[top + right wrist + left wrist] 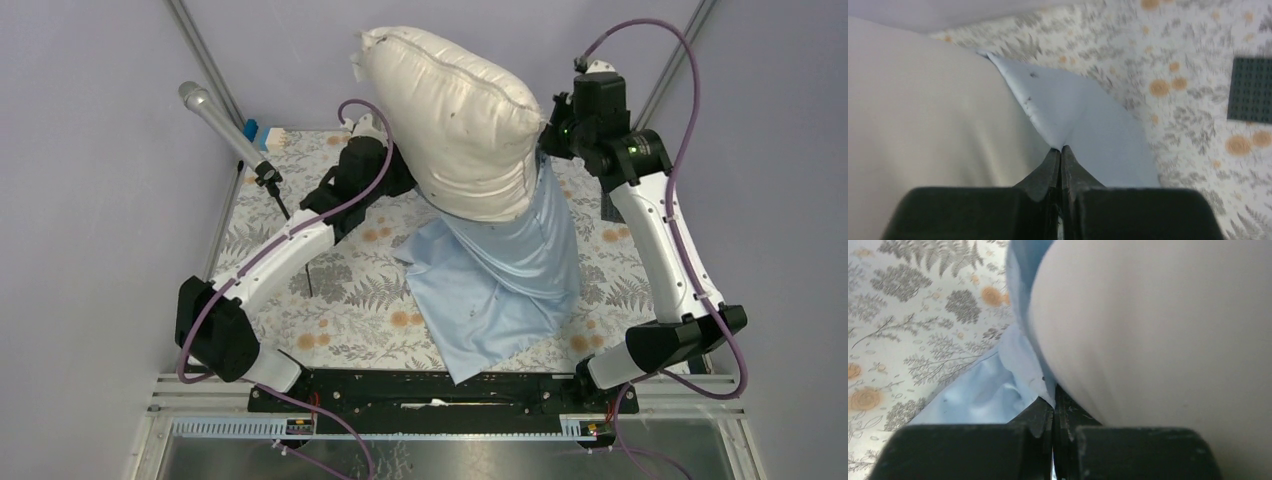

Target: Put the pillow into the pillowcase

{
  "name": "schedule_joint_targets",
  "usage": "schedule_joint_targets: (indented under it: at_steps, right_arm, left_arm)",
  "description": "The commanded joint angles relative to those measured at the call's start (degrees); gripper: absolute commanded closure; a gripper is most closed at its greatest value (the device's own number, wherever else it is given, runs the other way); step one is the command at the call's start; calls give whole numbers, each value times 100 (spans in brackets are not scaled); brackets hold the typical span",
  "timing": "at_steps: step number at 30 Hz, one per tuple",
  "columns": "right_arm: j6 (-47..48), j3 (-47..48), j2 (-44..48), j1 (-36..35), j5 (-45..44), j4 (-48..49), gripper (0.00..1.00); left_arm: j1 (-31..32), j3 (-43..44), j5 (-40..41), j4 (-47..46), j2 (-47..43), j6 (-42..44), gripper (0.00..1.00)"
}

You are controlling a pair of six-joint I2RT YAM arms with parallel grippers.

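Entry: the plump off-white fabric pillow [455,120] stands on end above the desk [600,250], puffy, with a raised seam along its upper edge. Its lower end sits in the mouth of the thin, smooth light-blue fabric pillowcase [500,280]; most of it is bare. The pillowcase hangs in wrinkles onto the fern-and-flower printed cloth [340,275] (faint sheen on the blue). The left jaws are clenched on the blue hem beside the pillow. The right jaws pinch a peak of hem on the other side.

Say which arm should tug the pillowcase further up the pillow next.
Probably left: the left pincer is shut on the pillowcase hem low on the pillow; the right pincer holds its side higher up.
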State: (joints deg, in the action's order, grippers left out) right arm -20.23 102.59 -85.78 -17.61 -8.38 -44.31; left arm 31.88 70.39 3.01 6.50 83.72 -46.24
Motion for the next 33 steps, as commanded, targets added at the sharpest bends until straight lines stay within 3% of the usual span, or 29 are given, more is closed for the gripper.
schedule_joint_targets:
  at_steps: [1, 7, 11, 13, 17, 20, 26, 33]
  right_arm:
    - [-198, 1303, 116, 3, 391, 139, 100]
    - [-208, 2106, -390, 20, 58, -171, 100]
    - [-379, 2145, -395, 20, 293, -133, 100]
    - [-379, 2316, -288, 20, 214, -39, 100]
    - [-318, 3939, -535, 20, 127, -159, 100]
    - [-394, 4625, -636, 16, 117, 66, 100]
    - [-550, 4081, -158, 20, 85, 1107, 100]
    - [-757, 2957, 197, 16, 410, 1349, 100]
  left_arm:
    - [-10, 1318, -268, -72, -110, 285, 100]
    - [224, 3460, -736, 961, 101, 527, 100]
    - [258, 4860, -602, 1443, 360, 695, 100]
    - [251, 5236, -483, 1649, 557, 803, 100]
    - [240, 5462, -477, 1674, 801, 815, 100]
    - [240, 5618, -489, 1453, 846, 736, 100]
    - [240, 6198, -176, 1005, 842, 754, 100]
    - [197, 6918, 204, 764, 1001, 703, 100]
